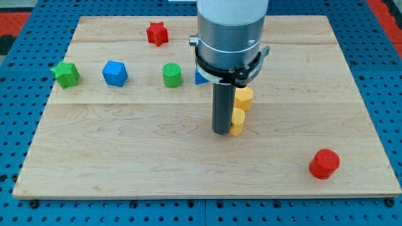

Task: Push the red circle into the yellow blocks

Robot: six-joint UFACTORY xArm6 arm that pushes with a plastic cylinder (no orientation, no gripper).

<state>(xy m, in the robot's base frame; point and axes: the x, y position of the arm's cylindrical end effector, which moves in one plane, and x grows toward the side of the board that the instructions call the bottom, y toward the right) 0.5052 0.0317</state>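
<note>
The red circle lies near the view's bottom right corner of the wooden board. Two yellow blocks sit near the middle: one upper, one just below it, its shape partly hidden by the rod. My tip rests on the board right against the left side of the lower yellow block. The red circle is far to the right and below my tip, apart from the yellow blocks.
A red star lies at the view's top. A green star, a blue block and a green cylinder form a row at the left. Another blue block is mostly hidden behind the arm.
</note>
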